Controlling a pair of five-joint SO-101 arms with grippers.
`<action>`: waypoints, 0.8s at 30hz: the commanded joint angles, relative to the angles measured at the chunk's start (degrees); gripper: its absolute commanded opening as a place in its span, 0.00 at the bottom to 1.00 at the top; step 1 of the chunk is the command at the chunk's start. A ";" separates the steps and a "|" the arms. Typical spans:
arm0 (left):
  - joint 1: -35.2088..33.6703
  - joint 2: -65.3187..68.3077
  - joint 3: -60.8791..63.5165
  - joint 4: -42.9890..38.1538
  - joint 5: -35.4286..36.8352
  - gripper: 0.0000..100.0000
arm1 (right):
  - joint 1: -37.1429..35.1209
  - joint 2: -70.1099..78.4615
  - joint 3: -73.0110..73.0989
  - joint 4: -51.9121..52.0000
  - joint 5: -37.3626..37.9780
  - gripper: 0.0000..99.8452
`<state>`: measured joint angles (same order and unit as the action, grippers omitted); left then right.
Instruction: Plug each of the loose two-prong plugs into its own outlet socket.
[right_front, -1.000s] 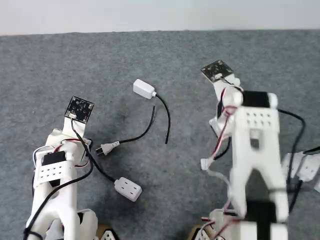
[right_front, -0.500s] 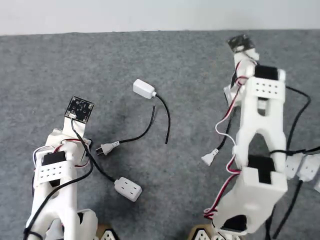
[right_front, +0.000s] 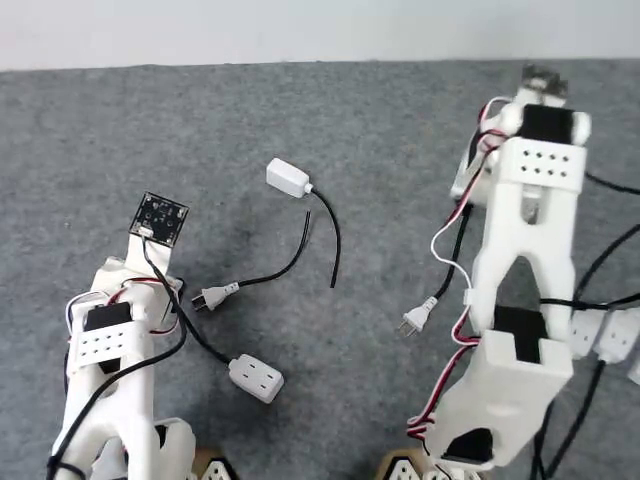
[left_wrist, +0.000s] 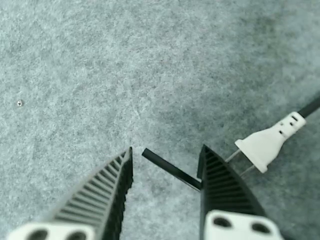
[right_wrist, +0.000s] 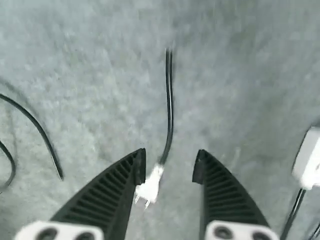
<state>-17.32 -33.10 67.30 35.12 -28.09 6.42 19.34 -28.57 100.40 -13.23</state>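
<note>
- The left gripper (left_wrist: 167, 150) is held open just above the grey surface (right_front: 120, 120). A cut black cable end (left_wrist: 165, 162) lies between the jaws, and nothing is gripped.
- The first plug (left_wrist: 262, 146) lies flat on the surface just beside that gripper. Its two prongs are bare, so it is judged not yet plugged in.
- A white socket block (right_front: 255, 378) rests near the left arm's base, well apart from the first plug. No plug is seated in its slots.
- A second white socket (right_front: 287, 178) lies farther back toward the middle, with its black cable (right_front: 335, 240) curling away. Nothing is seen plugged into it either.
- The second plug (right_front: 415, 320) lies loose on the surface beside the right arm, prongs free.
- The right gripper (right_wrist: 170, 152) is open over this second plug, which is seen between the jaws, close to one of them, and is not clamped.
- More white sockets (right_front: 600, 335) sit at the right edge, partly hidden by the arm.
- No part of the task is judged done. Both plugs remain to be picked up, lined up and pushed into their sockets.
</note>
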 joint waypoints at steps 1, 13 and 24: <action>0.09 -1.32 -0.57 0.53 -1.32 0.20 | -2.68 -5.85 10.99 -2.33 -2.02 0.15; 0.09 -1.32 -0.57 0.53 -1.41 0.20 | -5.76 -21.93 50.99 -31.08 -7.56 0.12; 0.18 -1.32 -0.57 0.44 -1.41 0.20 | -7.25 -15.08 55.65 -37.85 -9.41 0.10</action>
<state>-17.32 -33.10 67.30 35.12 -28.88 0.00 3.96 28.13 63.03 -22.02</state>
